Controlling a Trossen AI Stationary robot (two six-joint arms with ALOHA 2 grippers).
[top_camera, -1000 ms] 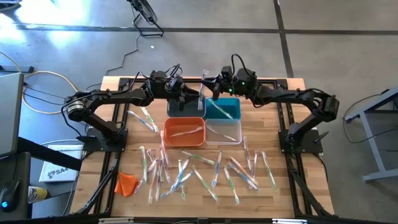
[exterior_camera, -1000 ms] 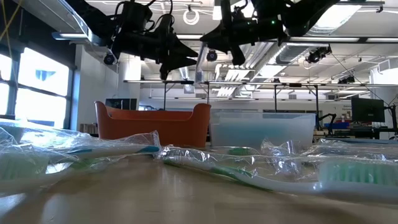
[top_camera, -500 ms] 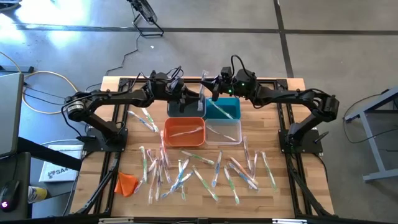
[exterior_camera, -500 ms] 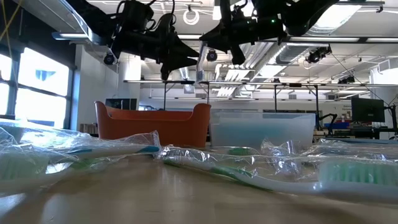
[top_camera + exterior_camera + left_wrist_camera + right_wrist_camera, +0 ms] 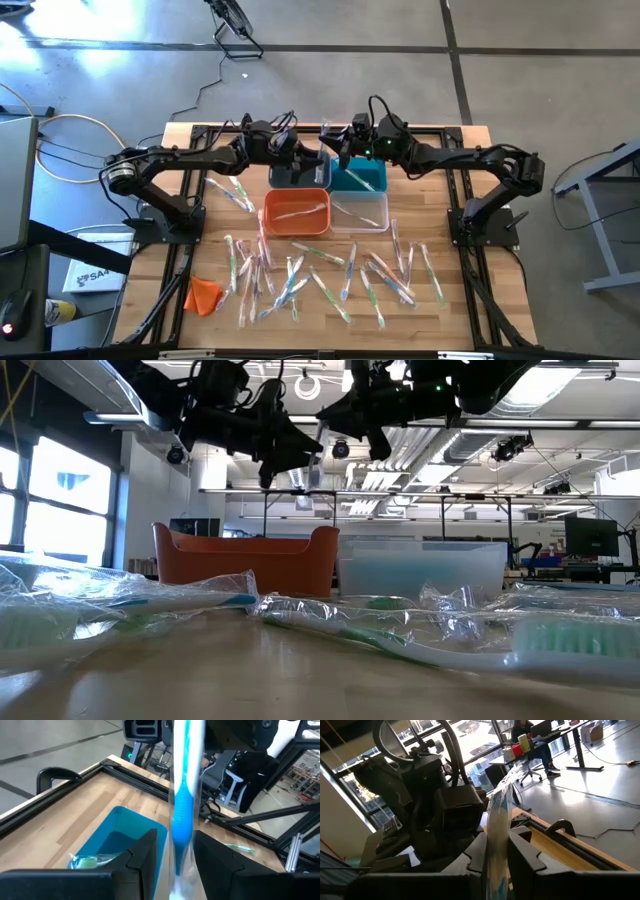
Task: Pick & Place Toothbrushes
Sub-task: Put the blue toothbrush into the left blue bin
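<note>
Change since a second ago: the two grippers have barely moved over the back of the table (image 5: 425, 215); everything lying on the wood is where it was.
Left gripper: above the dark grey bin (image 5: 288, 178) near the back edge, open around one end of the held toothbrush (image 5: 182, 815).
Held toothbrush: blue handle in a clear wrapper, up in the air between the two grippers, over the seam of the dark grey bin and the teal bin (image 5: 362, 180).
Long axis: runs front to back, across the line between the grippers; I can't tell which end has the bristles.
Right gripper: above the teal bin, pinched on the wrapper's other end.
Loose toothbrushes (image 5: 330, 275): scattered across the front half.
</note>
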